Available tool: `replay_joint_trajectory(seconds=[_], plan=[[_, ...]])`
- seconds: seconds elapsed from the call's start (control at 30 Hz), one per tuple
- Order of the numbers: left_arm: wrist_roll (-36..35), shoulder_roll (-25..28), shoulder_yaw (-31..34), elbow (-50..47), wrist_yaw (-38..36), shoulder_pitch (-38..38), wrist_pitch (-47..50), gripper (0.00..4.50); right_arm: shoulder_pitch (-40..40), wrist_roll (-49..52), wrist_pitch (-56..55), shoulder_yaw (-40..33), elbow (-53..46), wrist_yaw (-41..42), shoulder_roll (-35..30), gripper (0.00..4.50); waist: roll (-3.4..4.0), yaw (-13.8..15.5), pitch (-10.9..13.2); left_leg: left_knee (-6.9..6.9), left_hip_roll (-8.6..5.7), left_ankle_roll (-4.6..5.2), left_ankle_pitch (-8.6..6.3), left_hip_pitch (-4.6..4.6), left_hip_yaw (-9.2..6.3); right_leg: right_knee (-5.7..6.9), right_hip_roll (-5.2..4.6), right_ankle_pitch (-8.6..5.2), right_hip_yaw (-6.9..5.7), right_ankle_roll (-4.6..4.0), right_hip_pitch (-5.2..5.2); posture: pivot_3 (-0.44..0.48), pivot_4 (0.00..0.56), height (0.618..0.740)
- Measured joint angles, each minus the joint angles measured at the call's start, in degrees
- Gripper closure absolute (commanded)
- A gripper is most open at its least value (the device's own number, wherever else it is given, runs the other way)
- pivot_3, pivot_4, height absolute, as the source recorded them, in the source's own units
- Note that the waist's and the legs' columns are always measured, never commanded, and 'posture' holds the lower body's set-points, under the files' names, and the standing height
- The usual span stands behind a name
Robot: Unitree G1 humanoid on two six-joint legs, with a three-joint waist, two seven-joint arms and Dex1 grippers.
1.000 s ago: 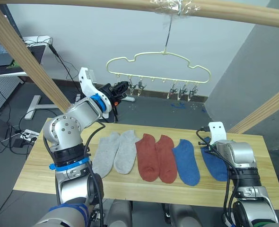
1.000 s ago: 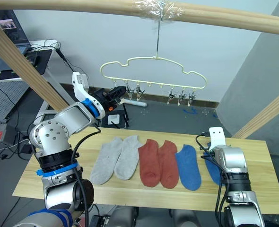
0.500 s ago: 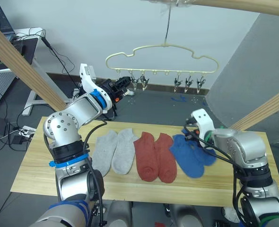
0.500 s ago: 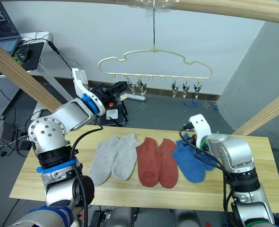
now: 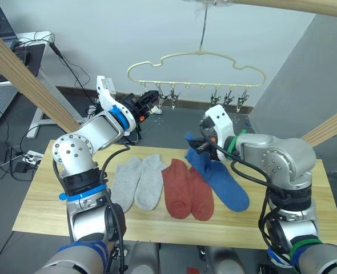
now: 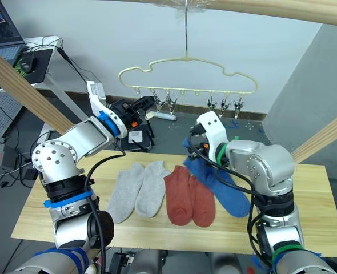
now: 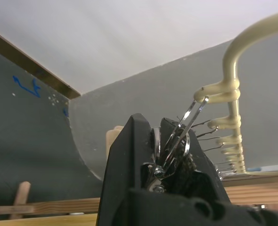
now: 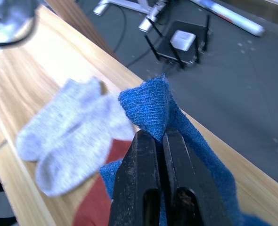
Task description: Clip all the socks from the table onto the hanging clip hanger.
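blue sock (image 8: 151,106): fuzzy knit | table (image 5: 43,200): matt wood | clip (image 7: 183,134): shiny metal

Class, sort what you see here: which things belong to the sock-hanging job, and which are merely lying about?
Belongs to the job:
- blue socks, one pinched in the right pincer
- grey socks
- red socks
- clip hanger, one clip gripped by the left pincer
- table

Lying about:
- wooden pole
- floor cables
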Motion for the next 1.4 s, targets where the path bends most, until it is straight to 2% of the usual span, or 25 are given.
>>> replay_joint_trajectory(seconds=[0.27, 0.47, 0.6, 0.9, 1.2, 1.4], plan=[[-4.81, -2.25, 0.22, -0.67, 5.87, 0.19, 0.04, 4.22, -4.42, -2.61, -8.77, 3.98, 8.1, -2.75, 6.44, 4.46, 0.0, 0.02, 0.0, 0.0, 0.01, -0.01, 0.01, -0.05, -0.01, -0.02, -0.08, 0.0, -0.03, 0.0, -0.05, 0.03, 0.321, 0.74], [-10.49, -4.08, -0.85, -7.1, 12.44, 3.6, 0.02, 4.22, -7.04, -3.48, -13.02, 4.63, 12.68, -3.0, 7.77, 4.46, -0.01, 0.03, 0.0, 0.03, 0.02, -0.01, 0.02, -0.24, -0.02, 0.0, -0.17, 0.0, -0.07, -0.01, -0.22, 0.034, 0.319, 0.74], [-12.74, -3.44, -1.79, -7.85, 14.6, 3.78, -0.26, 4.22, -8.44, -3.75, -14.68, 4.64, 14.0, -2.83, 7.76, 4.46, -0.01, 0.07, 0.0, 0.04, -0.02, 0.01, 0.03, -0.25, -0.02, 0.02, -0.17, 0.01, -0.08, -0.01, -0.22, 0.033, 0.317, 0.74], [-13.57, -0.6, -3.53, -7.87, 14.14, 5.64, -2.87, 4.22, -10.41, -3.71, -14.66, 4.63, 14.78, -2.52, 7.38, 4.46, -0.01, 0.04, 0.0, 0.04, -0.02, 0.01, 0.03, -0.27, -0.02, 0.01, -0.16, 0.01, -0.1, -0.01, -0.25, 0.029, 0.312, 0.74], [-13.19, 0.93, -6.26, -8.6, 10.16, 9.42, -6.35, 4.22, -8.35, -3.65, -13.01, 5.5, 13.35, -2.63, 6.69, 4.46, 0.0, -0.11, -0.01, 0.04, 0.0, 0.02, 0.04, -0.27, -0.01, 0.08, -0.16, 0.01, -0.09, -0.02, -0.26, 0.028, 0.318, 0.74], [-12.15, 4.51, -6.2, -4.33, 6.91, 6.94, -8.16, 4.22, -6.63, -3.59, -11.97, 5.83, 12.52, -2.75, 6.95, 4.46, 0.0, -0.12, -0.01, 0.06, -0.04, 0.02, 0.08, -0.26, 0.0, 0.22, -0.14, 0.01, -0.08, -0.02, -0.31, 0.028, 0.318, 0.74]])
